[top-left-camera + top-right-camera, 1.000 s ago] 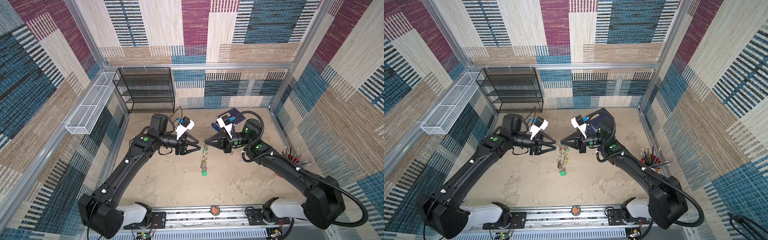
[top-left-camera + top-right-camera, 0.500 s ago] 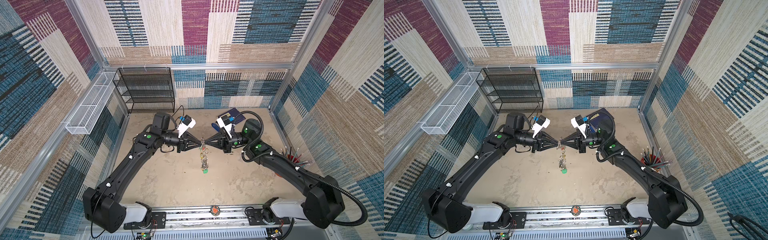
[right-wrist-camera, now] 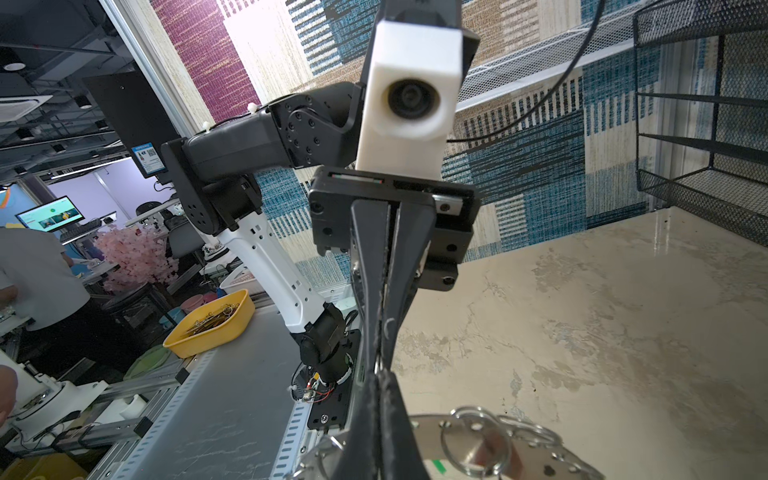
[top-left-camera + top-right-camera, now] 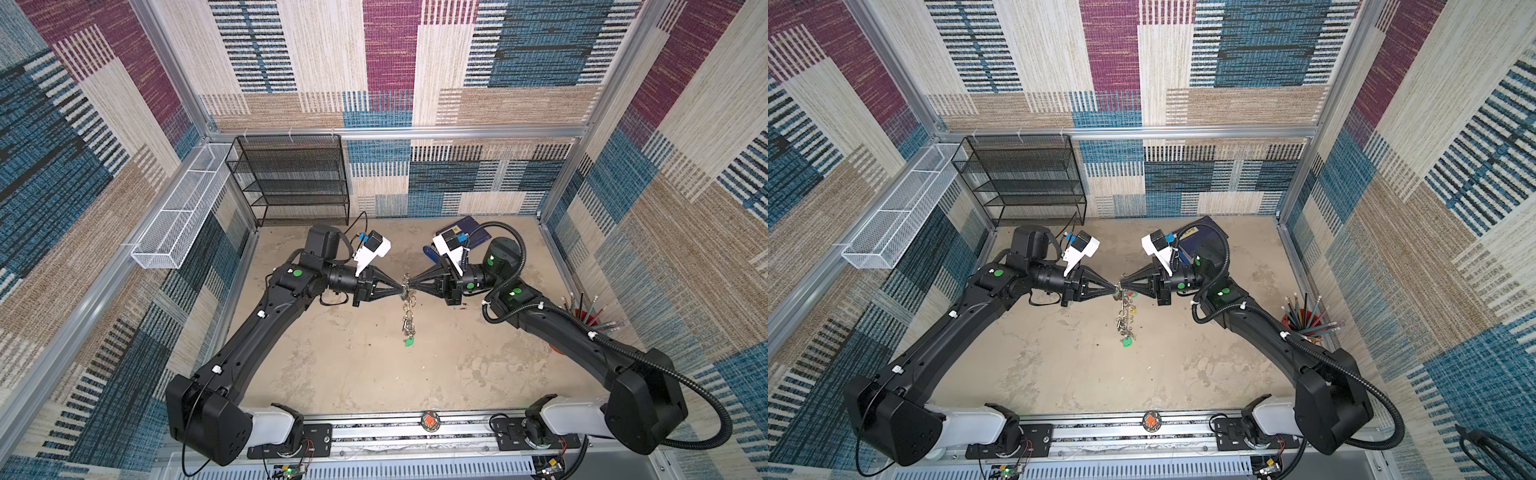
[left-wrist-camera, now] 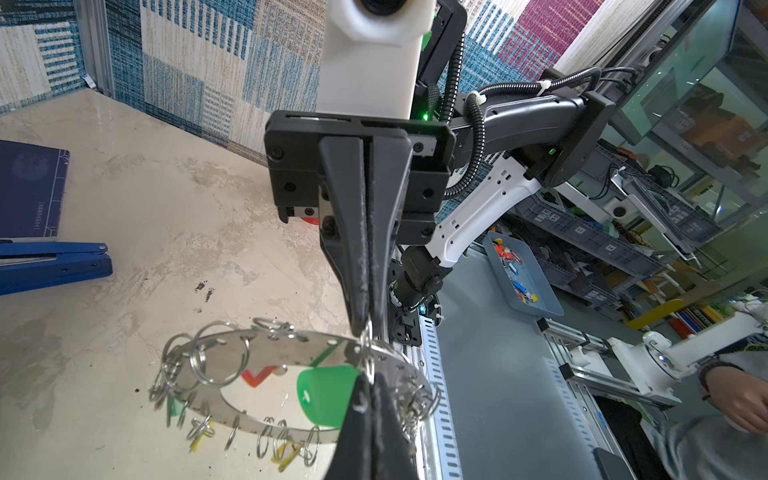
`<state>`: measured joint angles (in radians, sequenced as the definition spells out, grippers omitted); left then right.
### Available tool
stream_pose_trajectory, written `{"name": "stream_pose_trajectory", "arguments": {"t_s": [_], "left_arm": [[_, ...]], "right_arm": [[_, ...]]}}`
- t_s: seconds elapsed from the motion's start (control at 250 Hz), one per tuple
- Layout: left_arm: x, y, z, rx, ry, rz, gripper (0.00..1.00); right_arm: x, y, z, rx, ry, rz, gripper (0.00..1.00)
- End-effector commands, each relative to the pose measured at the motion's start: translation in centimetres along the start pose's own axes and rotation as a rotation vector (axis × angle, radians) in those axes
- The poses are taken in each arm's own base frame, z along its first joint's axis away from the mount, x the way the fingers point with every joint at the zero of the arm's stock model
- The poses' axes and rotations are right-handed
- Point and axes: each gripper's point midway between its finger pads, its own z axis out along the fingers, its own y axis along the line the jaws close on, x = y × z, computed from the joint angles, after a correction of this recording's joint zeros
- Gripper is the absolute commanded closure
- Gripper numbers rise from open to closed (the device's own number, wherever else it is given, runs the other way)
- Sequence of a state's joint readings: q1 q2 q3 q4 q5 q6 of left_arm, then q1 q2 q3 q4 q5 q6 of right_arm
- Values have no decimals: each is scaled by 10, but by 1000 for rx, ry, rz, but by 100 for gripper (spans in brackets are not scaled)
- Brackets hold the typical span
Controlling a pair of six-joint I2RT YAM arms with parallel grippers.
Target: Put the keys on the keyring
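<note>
Obs: left claw point(image 4: 400, 287) pressed shut, pinching the keyring point(image 4: 409, 319) at its top rim; right claw point(image 4: 410, 286) pinches the same spot from the opposite side, tip to tip. The keyring hangs edge-on over the surface point(image 4: 353, 365), long axis downward; both arms equally near

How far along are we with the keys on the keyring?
Done: the keyring hangs clear of the table. In hand: left gripper and right gripper are both shut on its upper rim, tip to tip. Remaining: threading unconfirmed; small metal rings and coloured tags are discernible dangling below.
</note>
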<state>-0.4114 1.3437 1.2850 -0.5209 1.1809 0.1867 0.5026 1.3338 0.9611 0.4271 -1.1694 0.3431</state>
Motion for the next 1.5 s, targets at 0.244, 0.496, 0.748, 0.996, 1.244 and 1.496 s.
{"name": "stream_pose_trajectory", "arguments": {"t_s": [0.244,0.496,0.748,0.996,1.244,1.496], "left_arm": [[12,-12,13,65,59,-14,100],[12,-6,15,58,66,-25,100],[8,0,18,61,65,-45,95],[6,0,16,31,60,-37,76],[7,-5,6,-14,36,-19,54],[-1,-3,0,-82,-67,5,53]], "right_arm": [[-18,9,1,-31,-40,-62,100],[-19,12,0,-42,-45,-67,100],[-18,14,1,-54,-55,-65,100],[-15,11,1,-48,-55,-57,100],[-13,8,1,-41,-55,-51,100],[-15,9,1,-38,-62,-54,100]]}}
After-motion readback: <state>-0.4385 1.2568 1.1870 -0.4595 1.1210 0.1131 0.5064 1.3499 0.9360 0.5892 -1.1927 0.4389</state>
